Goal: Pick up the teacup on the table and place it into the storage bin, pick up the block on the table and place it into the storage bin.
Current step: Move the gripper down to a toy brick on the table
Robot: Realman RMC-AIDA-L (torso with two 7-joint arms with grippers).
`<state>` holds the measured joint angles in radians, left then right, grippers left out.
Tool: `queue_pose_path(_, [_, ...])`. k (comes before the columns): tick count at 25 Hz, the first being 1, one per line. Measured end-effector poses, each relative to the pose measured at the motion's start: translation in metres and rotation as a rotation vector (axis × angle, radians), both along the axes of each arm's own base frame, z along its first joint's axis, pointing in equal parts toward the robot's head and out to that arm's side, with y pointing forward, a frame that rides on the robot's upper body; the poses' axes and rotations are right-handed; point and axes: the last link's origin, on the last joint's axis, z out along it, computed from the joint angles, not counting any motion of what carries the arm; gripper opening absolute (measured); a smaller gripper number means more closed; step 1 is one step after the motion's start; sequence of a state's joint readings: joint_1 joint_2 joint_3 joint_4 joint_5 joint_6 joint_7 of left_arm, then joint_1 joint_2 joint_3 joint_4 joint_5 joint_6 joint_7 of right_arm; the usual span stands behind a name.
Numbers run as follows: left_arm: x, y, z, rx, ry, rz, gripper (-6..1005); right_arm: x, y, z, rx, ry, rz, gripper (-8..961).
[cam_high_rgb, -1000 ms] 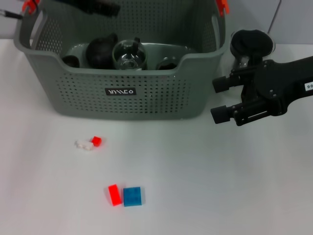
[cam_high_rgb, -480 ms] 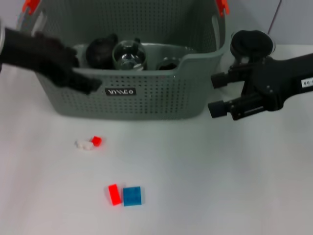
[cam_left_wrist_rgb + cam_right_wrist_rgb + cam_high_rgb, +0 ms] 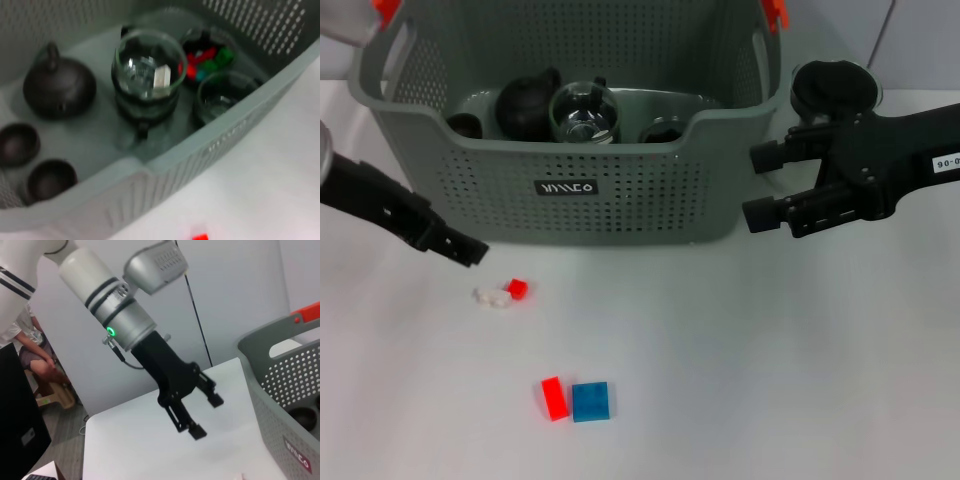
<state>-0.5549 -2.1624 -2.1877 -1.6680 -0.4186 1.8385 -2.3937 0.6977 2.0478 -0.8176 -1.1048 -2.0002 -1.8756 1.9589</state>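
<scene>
Two arms are in play, and we see both claws empty with fingers spread. The left claw [image 3: 200,412] hangs low over the tabletop [image 3: 770,380] near its left edge, just in front of the storage bin [image 3: 570,210] and close to a small red-and-white block [image 3: 502,293]. The right claw [image 3: 758,185] hovers beside the bin's right wall, near a black round object [image 3: 835,88] by the tabletop's far right corner. Inside the bin we make out a dark teapot [image 3: 59,87], a glass pitcher [image 3: 146,75], a glass cup [image 3: 222,100] and two dark teacups [image 3: 32,162]. Nearer the front edge lie a red block [image 3: 553,397] and a blue block [image 3: 590,401], close together.
</scene>
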Motion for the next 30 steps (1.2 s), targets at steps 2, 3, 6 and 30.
queue_pose_path(2, [0.0,0.002,-0.006,-0.027,0.011,0.024,943,0.0,0.001,0.0,0.006,-0.002,0.005,926])
queue_pose_path(3, [0.0,0.002,-0.009,-0.041,0.018,0.026,942,0.001,0.001,0.001,0.009,-0.004,0.009,925])
queue_pose_path(6, [0.002,0.003,-0.023,-0.089,0.048,-0.015,940,0.003,0.003,0.001,0.01,-0.005,0.015,925])
queue_pose_path(30, [-0.035,0.019,-0.066,-0.368,0.257,-0.483,937,0.012,0.008,-0.013,-0.019,0.039,-0.06,925])
